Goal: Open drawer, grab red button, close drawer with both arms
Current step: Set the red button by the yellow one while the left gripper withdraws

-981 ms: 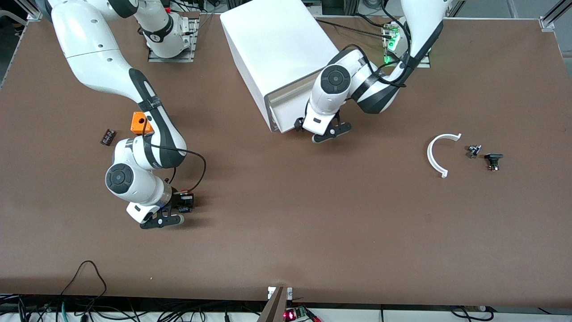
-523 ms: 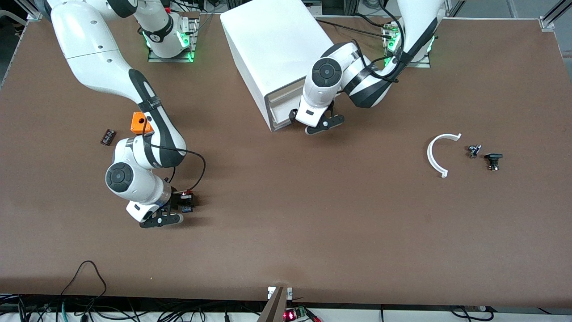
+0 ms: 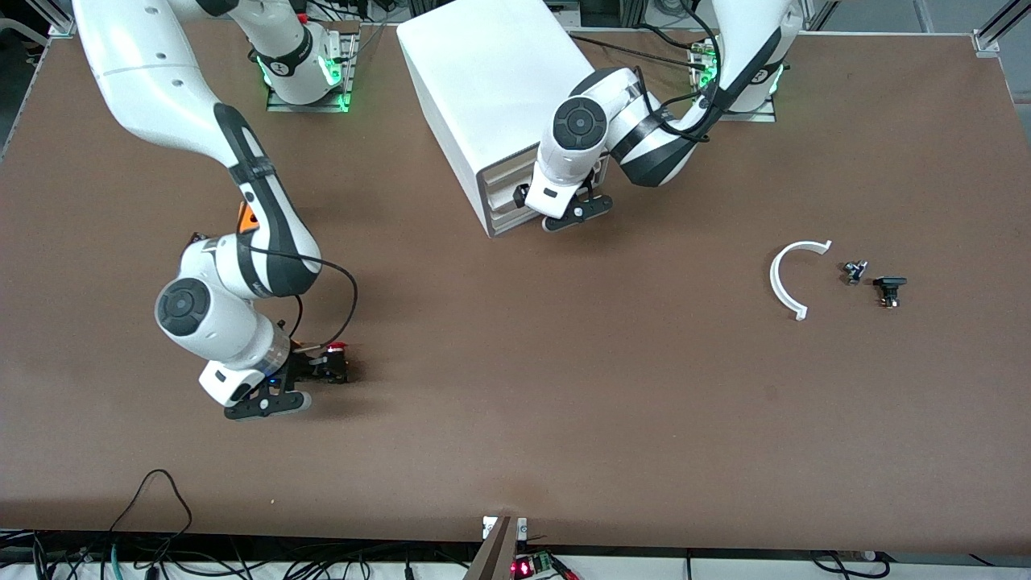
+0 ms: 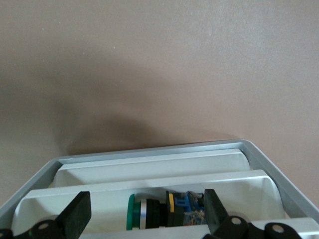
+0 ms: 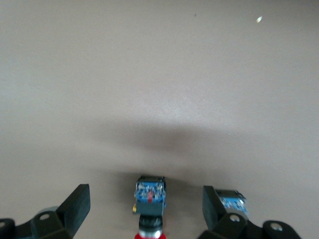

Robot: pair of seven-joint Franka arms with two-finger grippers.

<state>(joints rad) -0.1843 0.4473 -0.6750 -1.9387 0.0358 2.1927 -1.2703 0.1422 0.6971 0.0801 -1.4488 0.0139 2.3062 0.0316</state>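
Since a moment ago the right tool (image 3: 310, 379) has opened and risen from the worktop, leaving the button (image 3: 334, 358) uncovered, while the left tool (image 3: 556, 208) has pressed the drawer (image 3: 507, 211) nearly flush into the cabinet (image 3: 491, 97).

Nearest the front camera, the right tool sits over the brown matte worktop, fingers (image 5: 75, 206) spread wide with nothing gripped. The button lies on its side just off those fingers, its long axis along the tool's reach: red cap toward the tool, blue terminal end pointing away. In the right wrist view the cap is cut off at the frame edge, and a second blue-ended part (image 5: 228, 198) sits beside one finger, mostly hidden.

Farther back, the left tool stands at the drawer's front, fingers parted and holding nothing. Its wrist view looks into the shallow white plastic tray, grey-rimmed, where a green-capped button (image 4: 149, 211) lies on its side. The smooth white boxy cabinet hides everything deeper in.
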